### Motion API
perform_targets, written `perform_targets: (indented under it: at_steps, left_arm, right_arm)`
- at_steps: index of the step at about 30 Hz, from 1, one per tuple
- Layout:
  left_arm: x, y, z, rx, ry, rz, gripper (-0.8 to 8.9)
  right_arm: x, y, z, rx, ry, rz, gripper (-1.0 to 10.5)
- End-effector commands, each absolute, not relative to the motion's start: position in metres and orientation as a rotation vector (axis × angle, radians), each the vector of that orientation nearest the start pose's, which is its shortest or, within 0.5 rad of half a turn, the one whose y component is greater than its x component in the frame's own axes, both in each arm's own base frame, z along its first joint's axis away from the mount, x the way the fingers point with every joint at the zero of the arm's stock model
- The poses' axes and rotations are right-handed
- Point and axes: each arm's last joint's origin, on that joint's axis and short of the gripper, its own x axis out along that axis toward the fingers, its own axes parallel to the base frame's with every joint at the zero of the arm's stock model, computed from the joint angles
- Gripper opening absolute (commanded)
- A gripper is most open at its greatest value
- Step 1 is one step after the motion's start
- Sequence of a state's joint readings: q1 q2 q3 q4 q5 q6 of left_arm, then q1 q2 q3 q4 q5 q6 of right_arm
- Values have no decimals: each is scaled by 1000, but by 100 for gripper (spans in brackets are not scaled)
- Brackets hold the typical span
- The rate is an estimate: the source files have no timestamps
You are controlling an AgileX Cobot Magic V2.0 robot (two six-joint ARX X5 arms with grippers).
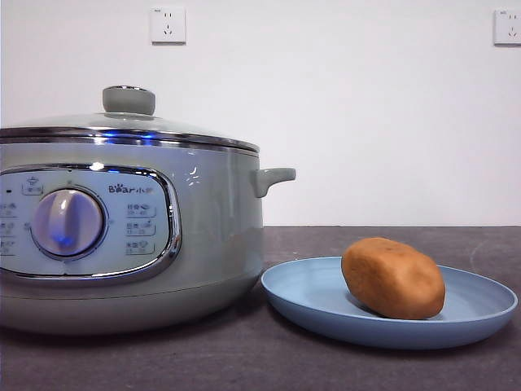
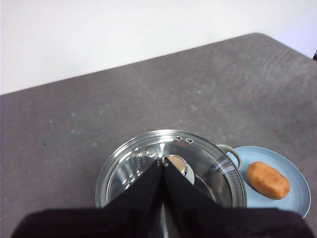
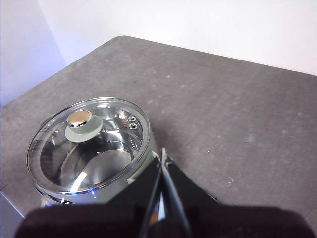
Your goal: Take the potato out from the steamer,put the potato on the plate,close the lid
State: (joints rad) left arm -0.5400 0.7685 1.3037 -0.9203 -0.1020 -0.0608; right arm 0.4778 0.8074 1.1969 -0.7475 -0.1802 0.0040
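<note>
The orange-brown potato (image 1: 393, 278) (image 2: 268, 179) lies on the light-blue plate (image 1: 309, 303) (image 2: 296, 179), to the right of the steamer (image 1: 122, 232). The glass lid (image 1: 122, 122) (image 2: 148, 158) (image 3: 59, 158) sits closed on the steamer, its grey-green knob (image 1: 129, 99) (image 3: 81, 125) on top. My left gripper (image 2: 162, 161) hangs high above the lid, jaws shut and empty. High over the table beside the steamer, my right gripper (image 3: 162, 152) is also shut, holding nothing. Neither arm shows in the front view.
The dark grey tabletop (image 3: 237, 114) stretches behind and beside the steamer. A white wall with two sockets (image 1: 168, 24) stands at the back. The steamer's stubby side handle (image 1: 273, 177) points toward the plate.
</note>
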Motion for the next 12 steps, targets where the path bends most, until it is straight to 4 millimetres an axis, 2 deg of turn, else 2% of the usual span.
perform_targets:
  at_steps: [1,9,12]
  left_arm:
    - [87,-49,428,68,377,-423,-4]
    - [87,-40,430,-18,341,-340,-4]
    - [89,-37,423,-37,315,-343,-4]
  right_arm:
    - [114,65,410,-44,354,648,1]
    - [114,65,410,-44,354,647,1]
    - [114,65,410,-44,354,648,1]
